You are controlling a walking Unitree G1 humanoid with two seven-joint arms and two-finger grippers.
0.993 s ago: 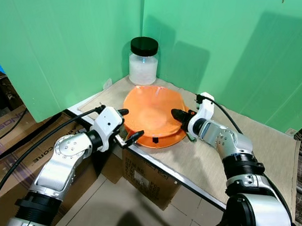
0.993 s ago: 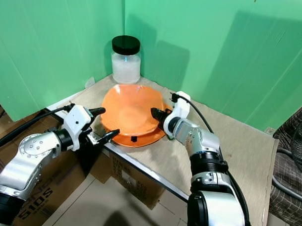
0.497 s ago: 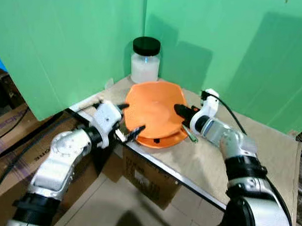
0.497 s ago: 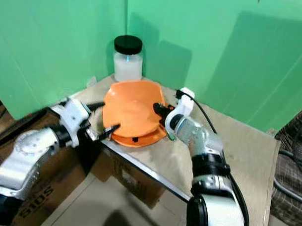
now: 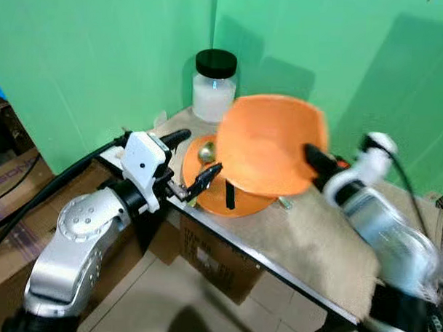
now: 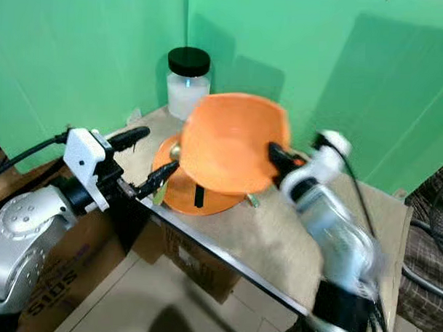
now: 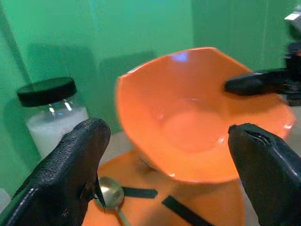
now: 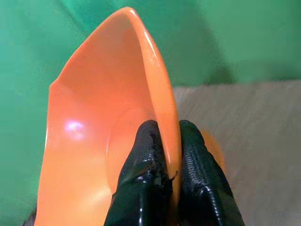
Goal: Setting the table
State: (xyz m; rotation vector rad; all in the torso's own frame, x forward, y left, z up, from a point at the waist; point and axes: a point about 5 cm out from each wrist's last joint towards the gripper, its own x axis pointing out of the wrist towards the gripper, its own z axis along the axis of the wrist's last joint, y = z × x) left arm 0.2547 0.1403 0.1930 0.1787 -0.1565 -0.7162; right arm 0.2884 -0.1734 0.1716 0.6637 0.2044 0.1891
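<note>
Right gripper (image 8: pixel 167 155) pinches the rim of the orange bowl (image 5: pixel 269 142), one finger inside, one outside, fingers closed tight on the edge. Bowl is up off the table (image 5: pixel 314 235), tilted with its hollow facing the left arm, hanging above the orange plate (image 5: pixel 238 199). Right arm is motion-blurred in the head views.

Orange plate sits flat near the table's front edge, close to the corner. On it: a gold spoon (image 7: pixel 112 195) lying bowl-end toward the jar, plus two dark strips (image 7: pixel 181 213), can't tell what they are.

Left gripper (image 5: pixel 189 165) is at the table's corner, just beside the plate's near rim, fingers spread wide, holding nothing. One fingertip sits near the plate edge, the other points toward the jar. In the left wrist view both pads (image 7: pixel 75 160) frame the raised bowl, not touching it.

Glass jar (image 5: pixel 213 89) with black lid and white contents stands in the back corner against the green wall (image 5: pixel 102 52), behind the plate. Cardboard boxes (image 5: pixel 211 264) under the table.
</note>
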